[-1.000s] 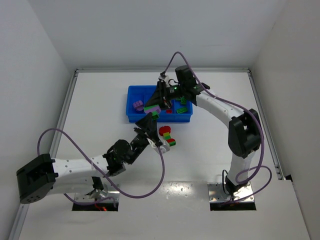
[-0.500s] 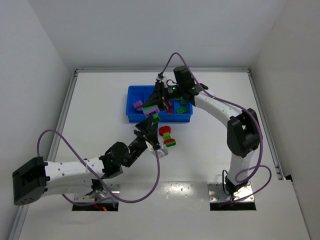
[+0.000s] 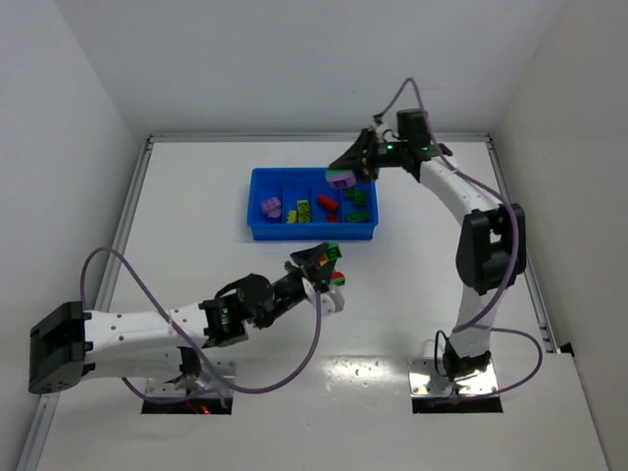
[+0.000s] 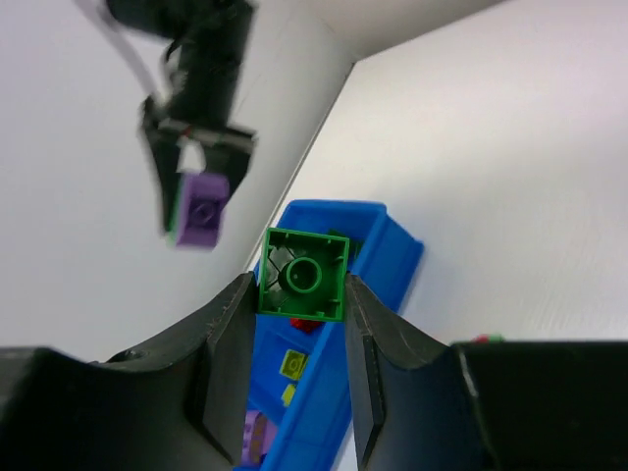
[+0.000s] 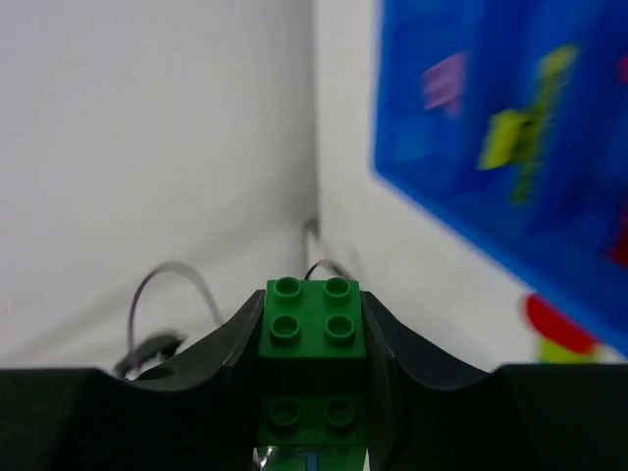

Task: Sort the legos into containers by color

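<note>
Green square plastic brick sat clamped, its hollow underside facing the wrist camera, between the fingers of your left pincer. You had it over the white bench, just in front of the bright-blue plastic tray and near a loose stack of red and yellow-green bricks lying on the bench. Your right pincer was closed on a green brick joined to a purple one, up in the air over the tray's far side. Seen from above, left to right, the tray's four compartments held a purple brick, yellow-green bricks, red bricks and green bricks.
</note>
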{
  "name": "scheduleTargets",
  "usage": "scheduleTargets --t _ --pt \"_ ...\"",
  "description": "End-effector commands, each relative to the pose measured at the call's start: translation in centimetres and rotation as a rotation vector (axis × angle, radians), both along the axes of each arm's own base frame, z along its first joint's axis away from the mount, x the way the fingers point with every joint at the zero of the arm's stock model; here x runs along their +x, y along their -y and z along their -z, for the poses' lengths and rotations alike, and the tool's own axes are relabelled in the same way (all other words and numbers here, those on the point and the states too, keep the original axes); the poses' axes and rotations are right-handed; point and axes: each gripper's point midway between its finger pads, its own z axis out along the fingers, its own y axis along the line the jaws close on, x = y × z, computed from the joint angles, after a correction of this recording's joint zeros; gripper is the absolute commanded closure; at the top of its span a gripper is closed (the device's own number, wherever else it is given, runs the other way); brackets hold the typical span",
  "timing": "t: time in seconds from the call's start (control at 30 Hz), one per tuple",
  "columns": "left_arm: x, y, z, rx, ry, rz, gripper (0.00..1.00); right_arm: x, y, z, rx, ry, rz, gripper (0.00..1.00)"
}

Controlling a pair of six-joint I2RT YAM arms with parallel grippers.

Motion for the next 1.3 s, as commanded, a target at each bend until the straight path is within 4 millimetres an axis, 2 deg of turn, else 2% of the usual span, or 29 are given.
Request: scheduleTargets --t 0.0,0.03,0.07,0.1,0.13,0.17,0.2,0.23,0.27,0.3,0.37,0.4,0.47,0.5,0.57,0.6,0.63,0.67,0.73,0.8,0.83,0.93,0.97,1.0,1.07,1.1,1.17,1.2,1.27 --pt "2.1 2.0 -2.6 -0.150 -0.203 0.017 1.00 4.0 11.5 -1.4 -0.262 0.157 0.288 1.00" --pt "2.5 2.5 -2.7 -0.159 -0.237 0.026 1.00 4.2 12.9 -2.7 -0.280 0.223 0.300 1.00" --pt "3.1 3.0 -2.7 -0.163 -0.268 0.032 1.00 4.2 15.4 -2.1 -0.378 0.216 0.372 1.00" --pt "4.2 3.4 -3.9 -0.203 -0.310 0.025 1.00 3.9 16.9 -2.4 -0.430 0.239 0.401 1.00" --pt "4.8 4.6 -2.7 -0.178 -0.360 0.044 1.00 3.5 18.9 -1.7 -0.520 0.261 0.435 1.00" --pt "5.6 5.1 -2.7 -0.187 -0.396 0.042 1.00 2.8 20.5 -1.6 -0.566 0.259 0.466 1.00" --pt "7.4 5.3 -4.2 -0.226 -0.454 0.022 1.00 1.7 21.0 -3.4 -0.591 0.314 0.487 1.00" --pt "7.9 6.2 -4.1 -0.216 -0.499 0.048 1.00 0.6 22.0 -2.3 -0.634 0.306 0.485 1.00" --pt "9.0 6.6 -3.9 -0.209 -0.538 0.033 1.00 0.0 23.2 -2.4 -0.673 0.316 0.517 1.00" --pt "11.4 7.4 -3.5 -0.205 -0.608 -0.009 1.00 -1.2 23.3 -3.9 -0.681 0.363 0.530 1.00" --pt "13.3 8.5 -2.8 -0.181 -0.694 -0.010 1.00 -3.0 24.4 -3.1 -0.711 0.353 0.538 1.00" --pt "15.5 10.1 -3.0 -0.188 -0.729 -0.016 1.00 -3.7 24.4 -3.3 -0.719 0.372 0.533 1.00" --pt "17.8 10.1 -0.9 -0.162 -0.877 -0.034 1.00 -5.4 24.6 -3.9 -0.705 0.403 0.529 1.00" --pt "20.4 10.4 0.4 -0.167 -0.949 -0.092 1.00 -6.1 24.6 -3.6 -0.696 0.410 0.514 1.00" --pt "22.3 10.7 1.7 -0.173 -1.025 -0.112 1.00 -7.0 25.1 -4.7 -0.693 0.441 0.526 1.00" --pt "23.5 11.0 0.3 -0.207 -1.021 -0.115 1.00 -7.4 24.8 -4.6 -0.681 0.443 0.516 1.00" --pt "24.8 10.6 4.0 -0.184 -1.102 -0.184 1.00 -7.6 25.3 -4.5 -0.690 0.444 0.525 1.00" --pt "25.1 10.8 4.7 -0.181 -1.123 -0.194 1.00 -7.6 25.3 -4.5 -0.690 0.444 0.525 1.00" --pt "26.7 10.1 5.4 -0.196 -1.145 -0.253 1.00 -8.2 25.7 -4.7 -0.680 0.443 0.536 1.00" --pt "27.3 9.7 7.0 -0.194 -1.170 -0.278 1.00 -8.2 25.8 -4.8 -0.675 0.443 0.539 1.00" --pt "27.2 9.6 8.0 -0.178 -1.188 -0.290 1.00 -8.4 25.8 -5.1 -0.675 0.452 0.542 1.00" --pt "27.0 9.3 9.2 -0.140 -1.193 -0.297 0.96 -8.6 26.0 -5.0 -0.664 0.435 0.548 1.00" --pt "27.1 9.3 9.9 -0.133 -1.200 -0.302 0.92 -8.7 26.2 -4.7 -0.659 0.425 0.549 1.00" --pt "26.9 9.2 10.1 -0.125 -1.209 -0.307 0.82 -8.7 26.2 -4.7 -0.659 0.425 0.549 1.00" --pt "27.2 8.6 10.9 -0.113 -1.216 -0.322 0.71 -8.4 26.0 -4.6 -0.646 0.423 0.548 1.00" --pt "26.8 8.8 11.8 -0.098 -1.241 -0.308 0.49 -8.4 25.8 -4.7 -0.631 0.419 0.545 1.00" --pt "26.9 8.7 12.4 -0.089 -1.256 -0.291 0.30 -7.8 25.8 -4.5 -0.617 0.413 0.545 1.00" --pt "27.3 8.2 12.4 -0.088 -1.250 -0.296 0.15 -7.8 25.8 -4.5 -0.617 0.413 0.545 1.00" --pt "27.4 8.6 12.3 -0.092 -1.249 -0.282 0.07 -7.6 25.4 -4.4 -0.593 0.407 0.535 1.00"
